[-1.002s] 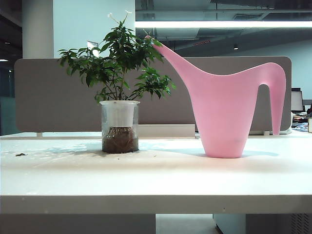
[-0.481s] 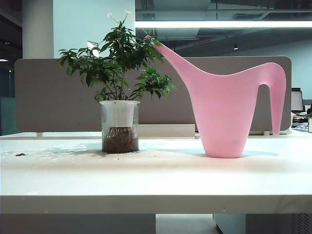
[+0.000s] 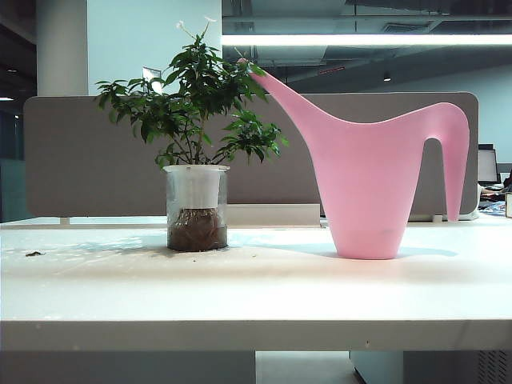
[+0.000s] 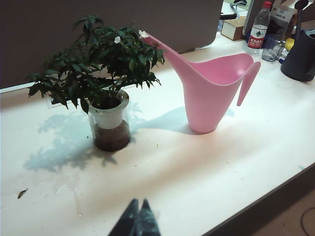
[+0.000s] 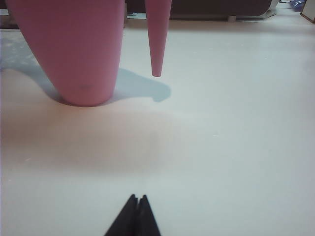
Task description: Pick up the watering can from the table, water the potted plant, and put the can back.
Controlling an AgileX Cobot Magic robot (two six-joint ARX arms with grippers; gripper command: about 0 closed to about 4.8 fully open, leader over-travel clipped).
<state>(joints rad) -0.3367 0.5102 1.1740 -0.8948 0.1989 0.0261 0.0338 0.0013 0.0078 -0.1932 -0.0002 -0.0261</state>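
The pink watering can [image 3: 368,192] stands upright on the white table [image 3: 256,288], its long spout reaching into the leaves of the potted plant [image 3: 196,144] in its clear glass jar. From the left wrist view the plant [image 4: 98,69] and the can [image 4: 209,93] stand side by side, well beyond my left gripper [image 4: 138,201], which is shut and empty above the near table edge. My right gripper [image 5: 138,196] is shut with nothing in it, low over the table, a good way short of the can's base [image 5: 74,49] and the drooping handle tip [image 5: 156,44]. Neither gripper shows in the exterior view.
Behind the table runs a grey partition [image 3: 80,160]. A water bottle [image 4: 258,30], a cardboard box [image 4: 234,28] and a dark watering can [image 4: 300,59] stand at the far end of the table. A dry leaf [image 4: 22,193] and soil specks lie near the plant.
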